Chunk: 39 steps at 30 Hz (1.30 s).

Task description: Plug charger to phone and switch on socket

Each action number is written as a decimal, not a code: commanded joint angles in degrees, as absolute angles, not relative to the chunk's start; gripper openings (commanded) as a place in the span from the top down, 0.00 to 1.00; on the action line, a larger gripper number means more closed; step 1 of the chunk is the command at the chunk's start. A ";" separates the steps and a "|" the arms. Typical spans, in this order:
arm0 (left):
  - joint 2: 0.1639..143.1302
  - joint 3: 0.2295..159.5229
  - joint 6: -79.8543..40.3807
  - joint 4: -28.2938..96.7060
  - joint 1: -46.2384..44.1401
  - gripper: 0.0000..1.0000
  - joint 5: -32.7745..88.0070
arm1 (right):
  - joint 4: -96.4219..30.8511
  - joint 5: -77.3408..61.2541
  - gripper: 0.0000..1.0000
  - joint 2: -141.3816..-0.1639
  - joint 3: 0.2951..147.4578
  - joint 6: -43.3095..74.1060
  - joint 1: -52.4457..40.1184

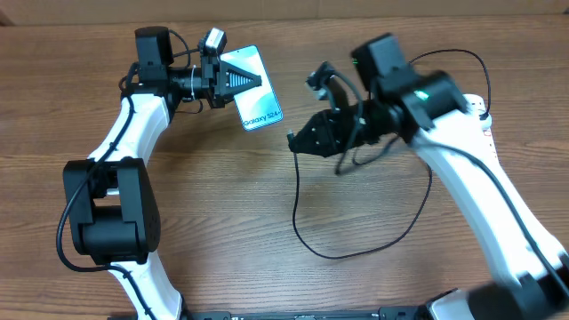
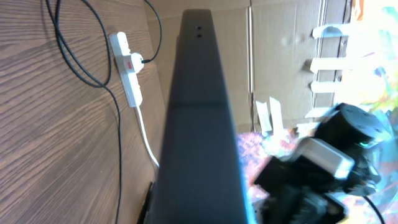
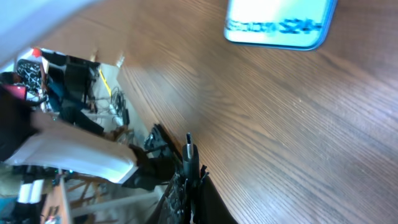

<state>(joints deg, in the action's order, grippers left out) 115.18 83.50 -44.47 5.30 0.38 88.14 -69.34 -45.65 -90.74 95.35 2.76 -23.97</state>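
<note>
Phone point(image 1: 262, 96), white band at screen end: "Galaxy S24" (trailing characters unclear).

phone point(image 3: 280, 18) lit blue at top edge, charger point(image 3: 189, 148) connector tip poking from closed gripper point(image 3: 186, 169), wooden table point(image 3: 280, 124)

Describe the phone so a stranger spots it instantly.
Above the wooden table, look upper middle, at the left pincer. The phone is the flat slab it grips, the only thing with a lit blue screen and white text band.

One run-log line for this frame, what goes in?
left pincer: shut on phone | right pincer: shut on charger tip | tip, phone: apart | socket: black plug in
</note>
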 commanded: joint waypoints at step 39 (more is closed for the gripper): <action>115.04 84.05 -41.82 4.08 -2.61 0.96 90.67 | -31.62 -66.17 0.96 -97.27 71.16 10.46 -18.09</action>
